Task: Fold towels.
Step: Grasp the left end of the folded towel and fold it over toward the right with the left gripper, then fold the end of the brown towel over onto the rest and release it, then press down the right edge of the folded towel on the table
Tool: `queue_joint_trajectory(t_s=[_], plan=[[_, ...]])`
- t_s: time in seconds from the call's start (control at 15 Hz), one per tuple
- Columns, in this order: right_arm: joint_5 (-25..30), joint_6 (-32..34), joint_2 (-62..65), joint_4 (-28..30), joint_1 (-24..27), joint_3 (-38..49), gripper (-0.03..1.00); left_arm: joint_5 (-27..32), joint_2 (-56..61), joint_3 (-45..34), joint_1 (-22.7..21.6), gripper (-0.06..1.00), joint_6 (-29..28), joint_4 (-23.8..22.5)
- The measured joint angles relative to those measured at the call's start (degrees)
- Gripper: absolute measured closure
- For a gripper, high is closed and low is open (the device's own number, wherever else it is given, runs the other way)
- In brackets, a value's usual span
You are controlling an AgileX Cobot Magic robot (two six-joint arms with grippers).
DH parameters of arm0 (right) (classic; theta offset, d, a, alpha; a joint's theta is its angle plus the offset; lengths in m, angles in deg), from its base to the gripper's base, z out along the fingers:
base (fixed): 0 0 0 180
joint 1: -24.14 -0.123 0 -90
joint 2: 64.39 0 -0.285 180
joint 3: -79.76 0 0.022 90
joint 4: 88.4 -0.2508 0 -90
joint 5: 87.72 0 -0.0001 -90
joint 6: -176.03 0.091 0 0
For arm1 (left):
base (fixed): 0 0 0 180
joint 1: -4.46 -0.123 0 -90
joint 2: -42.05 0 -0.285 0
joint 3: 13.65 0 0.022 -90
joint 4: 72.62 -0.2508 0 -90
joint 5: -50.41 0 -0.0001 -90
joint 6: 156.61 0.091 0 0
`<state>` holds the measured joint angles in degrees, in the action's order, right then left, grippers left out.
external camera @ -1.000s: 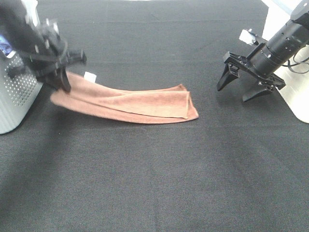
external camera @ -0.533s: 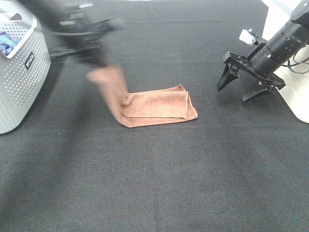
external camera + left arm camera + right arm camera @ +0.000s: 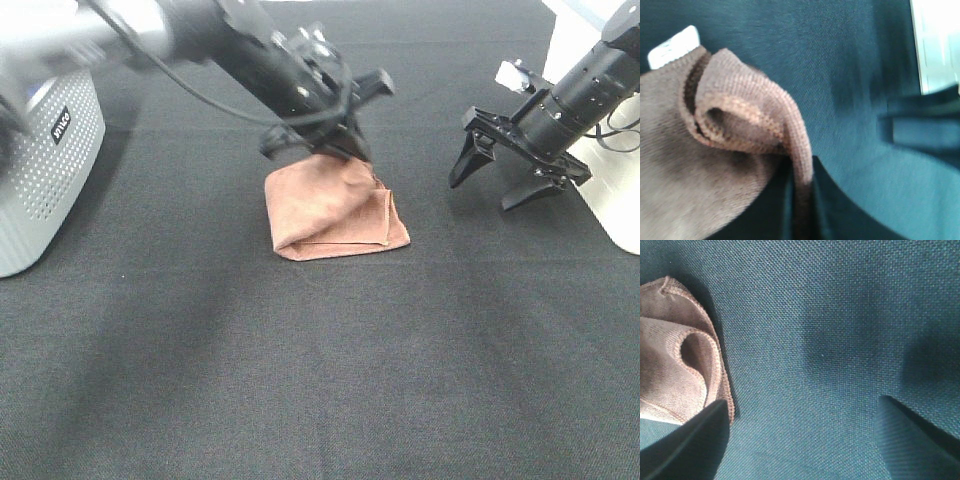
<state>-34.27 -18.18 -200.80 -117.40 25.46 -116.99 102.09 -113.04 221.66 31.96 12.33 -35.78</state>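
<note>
Basket (image 3: 40, 200) label (image 3: 60, 125) unreadable; white tag (image 3: 672, 47) shows no text. Towel (image 3: 335, 215) doubled on counter (image 3: 320, 380) right of basket, long axis pointing away from it. Left gripper (image 3: 801, 192) jaws pinch its raised edge; right gripper (image 3: 483, 195) jaws spread.

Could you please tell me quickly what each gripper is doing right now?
Left gripper: closed on the towel edge.
Right gripper: open, holding nothing.

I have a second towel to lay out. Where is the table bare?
The whole near half of the black table, in front of the towel, is bare. Another strip lies between the laundry basket and the towel. Crowded: the left gripper holds the towel's top, and the open right gripper is close beside it.
</note>
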Motion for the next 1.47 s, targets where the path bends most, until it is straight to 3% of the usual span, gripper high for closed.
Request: queue_joint_trajectory(t_s=[0.2,0.33,0.47,0.73,0.93,1.2,1.47], plan=[[0.0,0.0,0.0,-0.57,0.0,0.0,0.21,0.34,-2.01,1.66,0.57,0.36,-0.63,3.61],[0.0,-0.06,0.0,-1.95,0.0,0.0,0.21,-0.74,-2.01,2.18,0.52,0.26,2.52,8.82],[0.29,-2.06,0.4,-5.5,0.0,0.0,0.21,0.86,-2.01,3.95,0.52,0.24,7.91,12.32],[1.83,-8.77,1.15,-14.73,-0.8,-0.11,0.21,7.1,-2.01,9.8,-1.43,0.24,13.12,10.89],[1.43,-15.01,0.92,-23.49,-5.27,-0.11,0.21,13.69,-2.01,16.67,-7.1,0.24,12.38,4.7],[1.2,-22.0,-3.5,-35.01,-9.91,-0.11,0.21,17.48,-2.01,19.48,-11.46,0.24,9.8,3.84],[2.12,-22.57,-9.91,-35.98,-8.02,-0.11,0.21,17.65,-2.01,19.48,-11.57,0.24,9.63,3.9]])
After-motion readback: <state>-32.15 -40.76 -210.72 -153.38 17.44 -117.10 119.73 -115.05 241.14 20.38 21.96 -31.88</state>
